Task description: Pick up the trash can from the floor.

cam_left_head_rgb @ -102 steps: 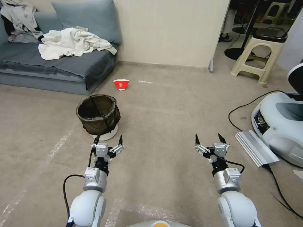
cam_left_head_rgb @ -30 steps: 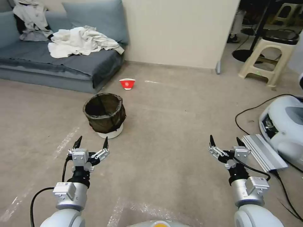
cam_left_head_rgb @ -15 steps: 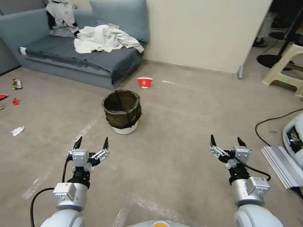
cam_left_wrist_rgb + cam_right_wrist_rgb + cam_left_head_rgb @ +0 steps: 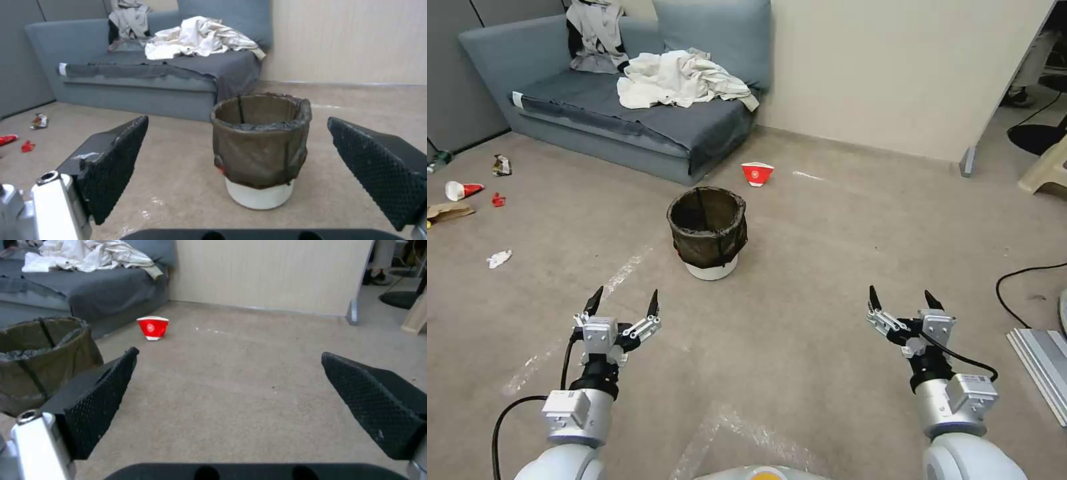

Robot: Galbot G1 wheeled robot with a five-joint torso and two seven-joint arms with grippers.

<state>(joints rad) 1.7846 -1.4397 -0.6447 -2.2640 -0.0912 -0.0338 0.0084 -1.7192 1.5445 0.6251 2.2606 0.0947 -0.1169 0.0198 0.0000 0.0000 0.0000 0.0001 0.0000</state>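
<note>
On the floor [image 4: 800,267], the upright white trash can [image 4: 708,232] wears a crinkled dark bag; both pincers gape wide.

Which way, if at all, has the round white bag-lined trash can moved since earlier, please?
No. The trash can keeps its place near the red-and-white paper bowl; the camera turned.

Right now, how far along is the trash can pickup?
Nothing is done yet: the trash can stands upright on the floor, untouched. In hand: the left gripper and right gripper hover open, short of it. Left: reach, grasp, lift.
</note>
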